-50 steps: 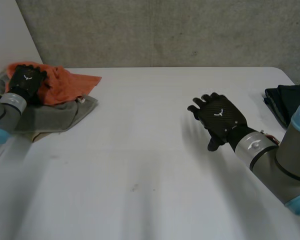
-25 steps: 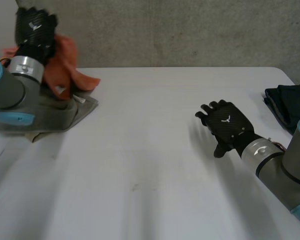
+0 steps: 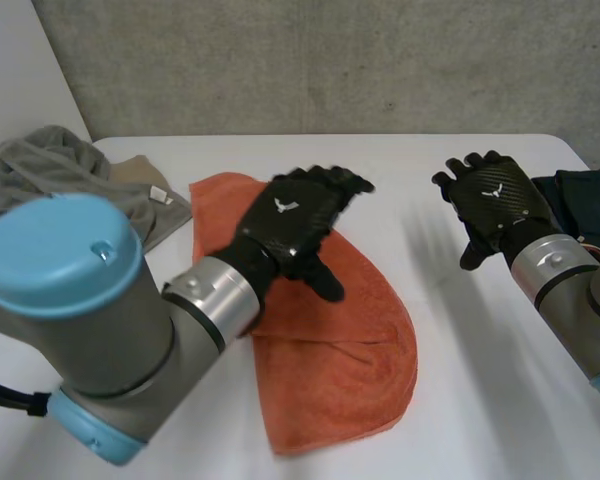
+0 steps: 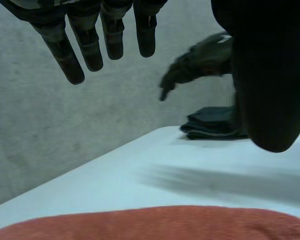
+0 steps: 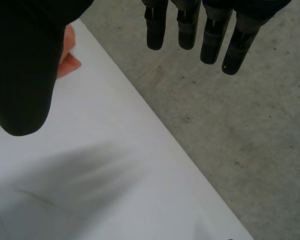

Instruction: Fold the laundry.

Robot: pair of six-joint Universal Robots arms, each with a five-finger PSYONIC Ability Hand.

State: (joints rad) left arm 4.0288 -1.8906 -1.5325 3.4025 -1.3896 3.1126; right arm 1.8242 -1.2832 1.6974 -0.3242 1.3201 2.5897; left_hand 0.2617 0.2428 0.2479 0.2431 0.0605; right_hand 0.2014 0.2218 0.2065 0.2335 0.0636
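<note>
An orange towel (image 3: 330,340) lies spread and rumpled on the middle of the white table (image 3: 480,400), one side doubled over. My left hand (image 3: 290,225) hovers over the towel's far part, open, with straight fingers (image 4: 107,35) holding nothing; the towel's edge (image 4: 165,222) lies under its palm. My right hand (image 3: 492,203) is raised above the table to the right of the towel, apart from it. It is open too, fingers (image 5: 187,25) straight and spread.
A pile of grey and beige laundry (image 3: 70,170) sits at the back left corner. Dark folded clothes (image 3: 580,200) lie at the right edge, behind my right hand. A concrete wall stands behind the table.
My left hand lifted the orange towel off the back-left pile, swung it to the table's middle and let go. My right hand rose and moved back to the right.
</note>
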